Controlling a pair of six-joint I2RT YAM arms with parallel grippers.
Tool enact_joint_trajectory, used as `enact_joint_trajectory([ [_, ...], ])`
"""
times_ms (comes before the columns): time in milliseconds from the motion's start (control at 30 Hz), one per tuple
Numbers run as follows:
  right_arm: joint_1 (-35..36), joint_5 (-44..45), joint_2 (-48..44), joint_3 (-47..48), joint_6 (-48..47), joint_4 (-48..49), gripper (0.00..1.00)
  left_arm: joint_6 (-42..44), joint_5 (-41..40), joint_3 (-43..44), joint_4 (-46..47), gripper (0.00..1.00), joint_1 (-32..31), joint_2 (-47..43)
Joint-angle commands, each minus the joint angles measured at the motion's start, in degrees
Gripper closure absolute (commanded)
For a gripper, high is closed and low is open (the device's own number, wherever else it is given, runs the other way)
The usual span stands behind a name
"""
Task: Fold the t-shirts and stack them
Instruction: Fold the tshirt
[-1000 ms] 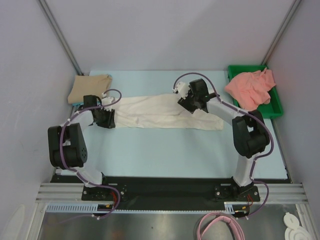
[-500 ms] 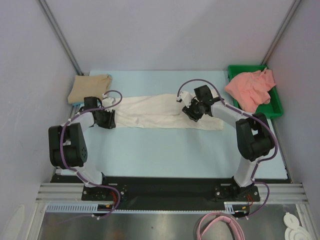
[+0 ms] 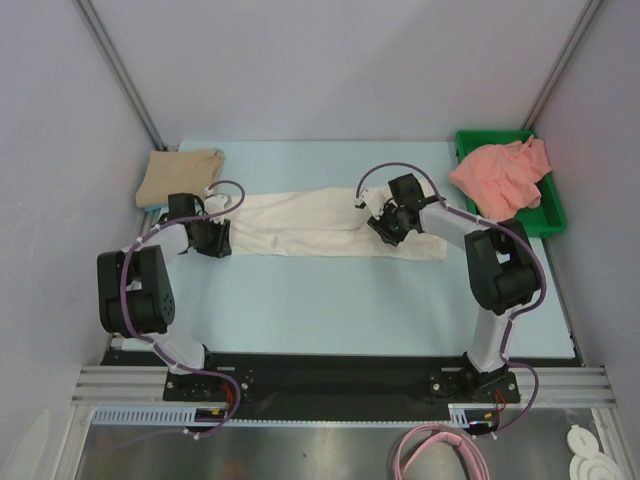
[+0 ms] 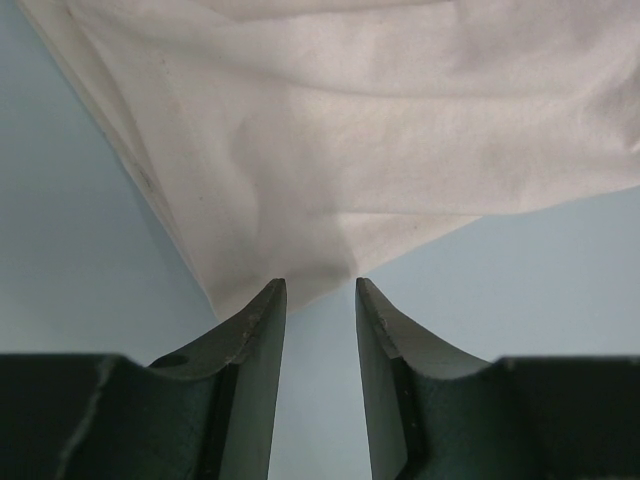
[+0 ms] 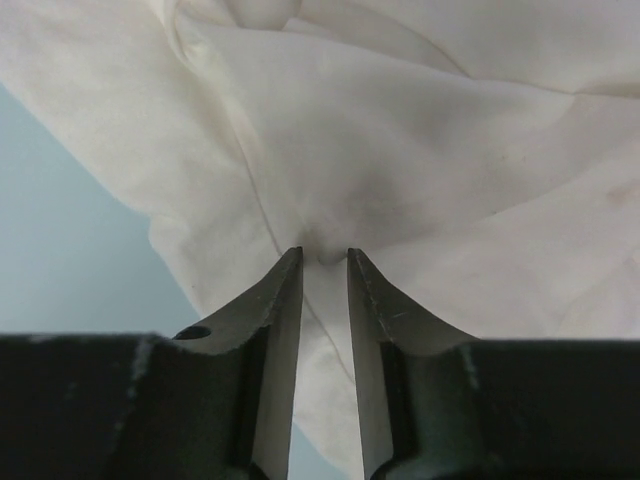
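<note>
Here the cream-white shirt (image 3: 300, 222) lies in a long strip across the table (image 3: 320, 300); the left gripper (image 4: 320, 287) is poised over its end corner, jaws narrow; the right gripper (image 5: 325, 253) nips a fold further along, likely to lift it evenly for folding

Open pale-blue tabletop (image 3: 320, 290) lies nearside of the long cream-white cotton shirt (image 3: 300, 225); folded tan shirt (image 3: 180, 178) and green plastic tray (image 3: 487, 138) block the far corners.
</note>
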Motion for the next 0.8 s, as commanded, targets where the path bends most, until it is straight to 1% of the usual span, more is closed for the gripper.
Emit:
enact_joint_trajectory([
  [0, -0.1, 0.4, 1.3, 2.6, 0.4, 1.7, 0.72, 0.2, 0.7, 0.8, 0.9, 0.61, -0.3, 0.4],
  [33, -0.2, 0.7, 1.4, 2.8, 0.3, 1.6, 0.76, 0.2, 0.7, 0.8, 0.9, 0.61, -0.3, 0.3],
  [200, 0.0, 1.5, 1.7, 2.9, 0.2, 2.3, 0.83, 0.2, 0.7, 0.8, 0.7, 0.61, -0.3, 0.5],
  [267, 0.0, 1.4, 1.4, 2.9, 0.1, 2.6, 0.89, 0.3, 0.8, 0.8, 0.8, 0.61, -0.3, 0.4],
  [300, 0.1, 1.5, 1.1, 2.8, 0.2, 2.7, 0.95, 0.3, 0.7, 0.7, 0.8, 0.61, -0.3, 0.3],
  [367, 0.3, 1.5, 0.5, 2.6, 0.3, 3.7, 1.0, 0.3, 0.8, 0.6, 0.8, 0.61, -0.3, 0.2],
  [567, 2.2, 6.4, -0.4, 5.1, -2.1, 7.2, 1.0, 0.3, 0.8, 0.2, 1.2, 0.61, -0.3, -0.1],
  [667, 2.3, 7.3, 3.0, 11.3, -2.2, 6.9, 1.0, 0.3, 0.8, -0.1, 1.2, 0.61, -0.3, -0.5],
  [700, 2.2, 7.6, 4.1, 14.8, -2.1, 6.8, 1.0, 0.4, 0.7, -0.2, 1.2, 0.61, -0.3, -0.6],
  [767, 2.2, 8.9, 7.0, 17.8, -1.1, 7.3, 1.0, 0.5, 0.3, -0.7, 1.4, 0.62, -0.3, -1.3],
])
